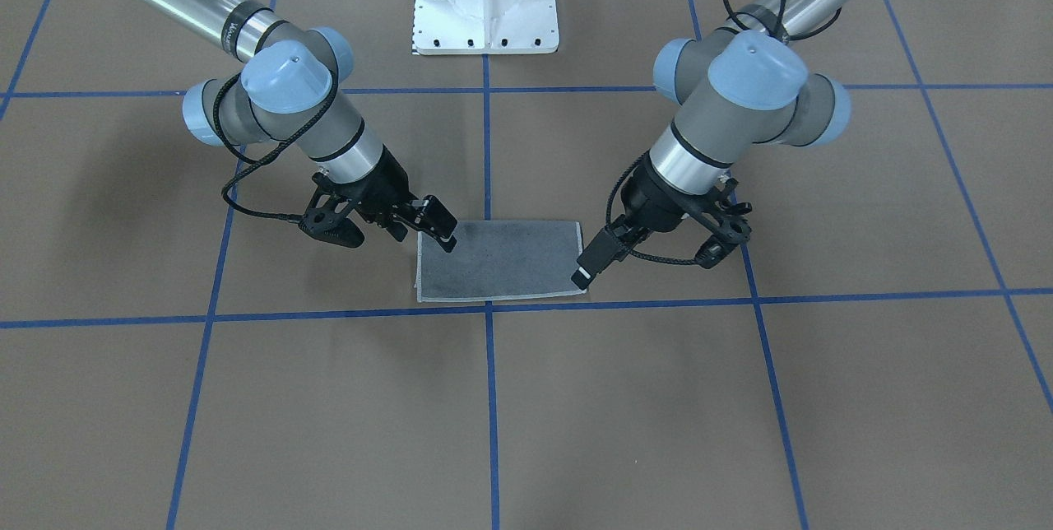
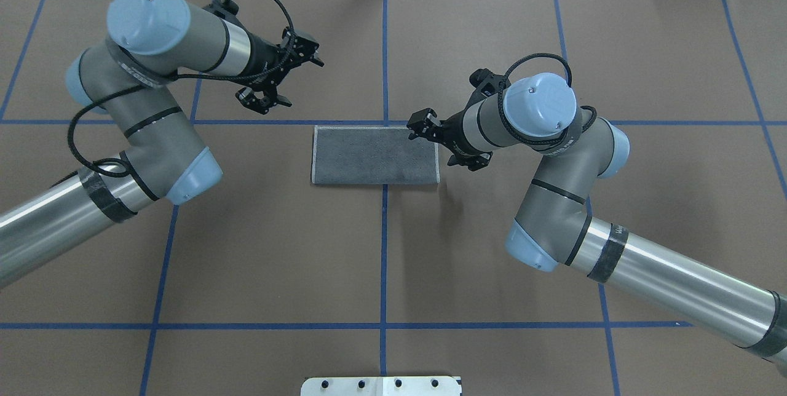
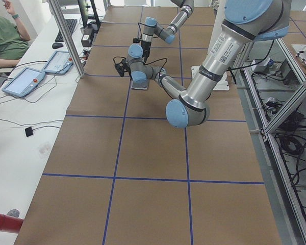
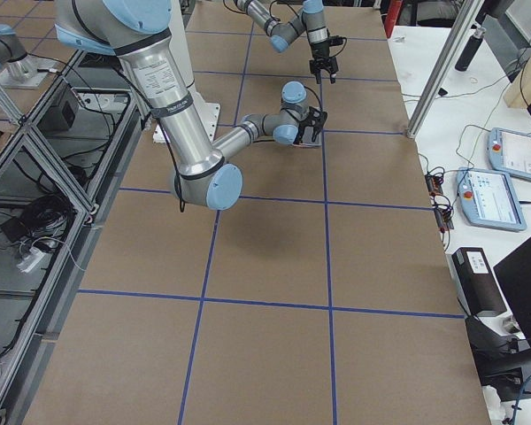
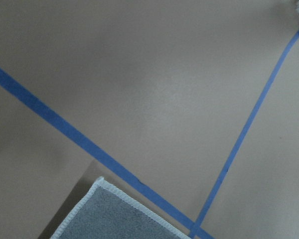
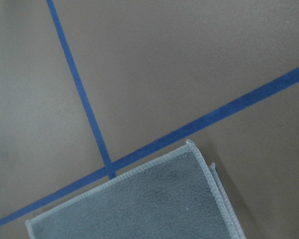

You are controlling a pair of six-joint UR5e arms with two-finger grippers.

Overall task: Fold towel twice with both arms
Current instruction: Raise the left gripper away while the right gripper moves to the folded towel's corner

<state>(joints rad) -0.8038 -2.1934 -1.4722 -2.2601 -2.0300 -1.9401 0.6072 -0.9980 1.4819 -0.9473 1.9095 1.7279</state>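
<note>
The towel (image 1: pixel 498 260) lies flat on the brown table as a folded rectangle, dark grey face up, with a pale stitched edge; no pink shows. It also shows in the overhead view (image 2: pixel 375 155). The right wrist view shows a doubled edge at one towel corner (image 6: pixel 139 204); the left wrist view shows another corner (image 5: pixel 114 214). My left gripper (image 2: pixel 301 82) is open and empty, raised beyond the towel's far left corner. My right gripper (image 2: pixel 433 147) is open and empty, just over the towel's far right corner. In the front view the left gripper (image 1: pixel 646 267) is at the towel's right end and the right gripper (image 1: pixel 396 242) at its left end.
Blue tape lines (image 2: pixel 384 230) cross the table in a grid; two meet by the towel's far edge. The white pedestal base (image 1: pixel 485 3) stands at the robot's side. An operators' bench with tablets (image 3: pixel 25 81) and a seated person (image 3: pixel 5 35) runs along the far side.
</note>
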